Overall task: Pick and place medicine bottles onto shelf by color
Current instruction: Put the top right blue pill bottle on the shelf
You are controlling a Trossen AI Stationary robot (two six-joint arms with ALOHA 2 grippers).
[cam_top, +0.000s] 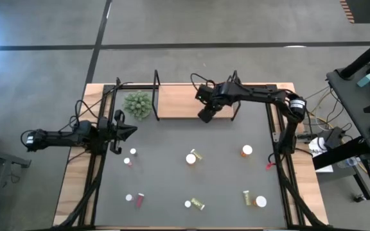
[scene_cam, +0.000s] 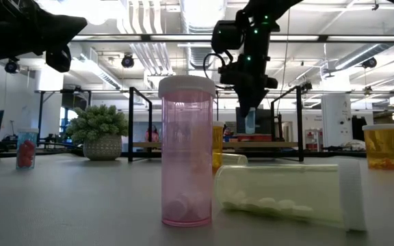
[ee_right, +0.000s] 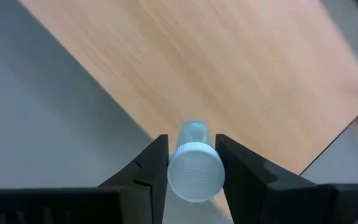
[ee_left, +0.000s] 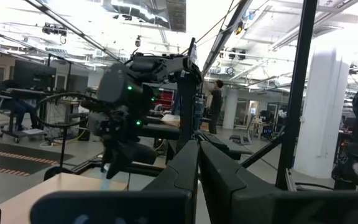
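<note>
My right gripper (cam_top: 205,115) hangs over the near edge of the wooden shelf (cam_top: 178,102), shut on a pale blue medicine bottle (scene_cam: 249,121) with a white cap. Several other medicine bottles are spread over the dark mat (cam_top: 223,176). Some stand on their bases, like the orange one (cam_top: 246,151) and the pink one (scene_cam: 187,154). A yellow-green one (scene_cam: 286,193) lies on its side. My left gripper (cam_top: 128,131) waits shut at the mat's left edge, touching nothing. My right gripper pinches the pale blue bottle at its capped top end (ee_right: 194,171) between its two fingers (ee_right: 154,168). The fingers come steeply from above. The bottle hangs upright below them, cap up, its base (scene_cam: 249,132) clear of the shelf board (ee_right: 229,62).
A small spiky green plant (cam_top: 138,104) stands at the shelf's left end. Black frame uprights (cam_top: 157,95) rise at both short ends of the shelf. The bare board (cam_top: 185,96) lies between them. A small red thing (cam_top: 270,165) lies by the mat's right edge.
</note>
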